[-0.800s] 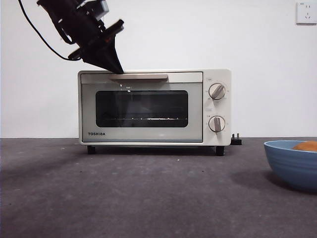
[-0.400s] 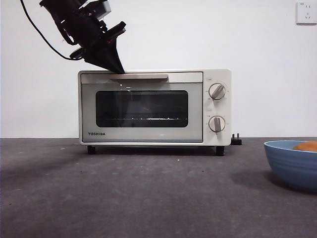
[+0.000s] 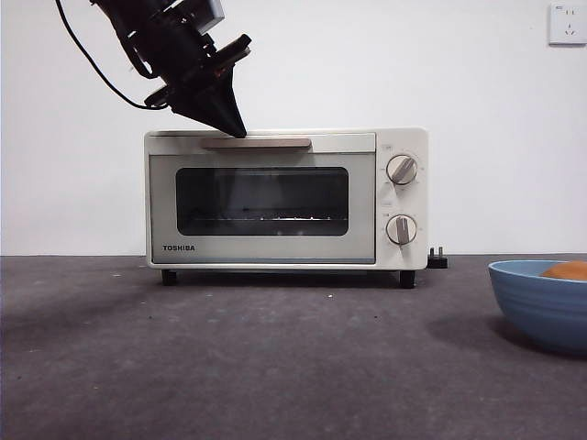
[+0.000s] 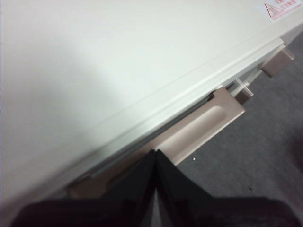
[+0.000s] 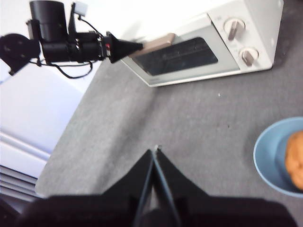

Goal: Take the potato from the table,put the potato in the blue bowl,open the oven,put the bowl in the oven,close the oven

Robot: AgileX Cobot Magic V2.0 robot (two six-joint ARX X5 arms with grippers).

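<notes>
The cream oven (image 3: 275, 252) stands at the back of the table (image 3: 275, 367). My left gripper (image 3: 237, 131) comes down from the upper left, shut, its tip against the left end of the beige handle (image 3: 275, 142). In the left wrist view the shut jaws (image 4: 155, 152) touch the handle (image 4: 199, 125), and a narrow gap shows between it and the oven top (image 4: 118, 56). At the right edge, the potato (image 3: 569, 270) lies in the blue bowl (image 3: 541, 307). My right gripper (image 5: 155, 150) hangs shut above bare table, left of the bowl (image 5: 272, 161) and potato (image 5: 296, 161).
A black plug (image 3: 438, 259) lies by the oven's right rear foot. On the wall at the top right is a white socket (image 3: 567, 20). A cable trails from the left arm at the upper left.
My left gripper has shifted a little right along the handle's left end. The reflection in the door glass has changed slightly. Bowl and potato have not moved.
</notes>
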